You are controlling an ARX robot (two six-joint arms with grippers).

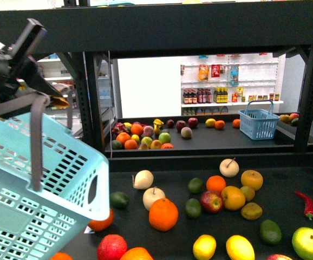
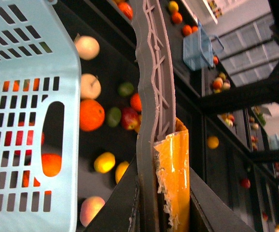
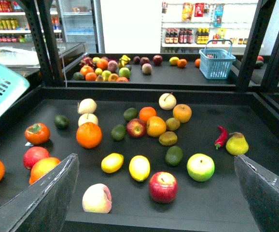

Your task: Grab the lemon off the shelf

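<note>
Two yellow lemons [image 1: 204,246] [image 1: 240,248] lie side by side near the front of the shelf's black deck [image 1: 286,184]. In the right wrist view the lemons [image 3: 112,163] [image 3: 139,167] sit just ahead of my open right gripper [image 3: 155,159], which is above the deck's front edge with nothing between its fingers [image 3: 48,193]. My left gripper [image 1: 40,86] is raised at the left, shut on the grey basket handle [image 1: 36,141] of a tilted light-blue basket [image 1: 26,195]. The left wrist view shows that left gripper [image 2: 163,193] clamped on the basket handle [image 2: 151,72], with the lemons [image 2: 104,162] below.
A red apple [image 3: 162,187], a peach [image 3: 97,198], a green apple [image 3: 200,166], an avocado [image 3: 174,155] and a big orange [image 3: 89,135] surround the lemons. A red chili [image 3: 221,137] lies to the right. Black frame posts [image 1: 91,97] and a far stand with a blue basket [image 1: 258,123] stand behind.
</note>
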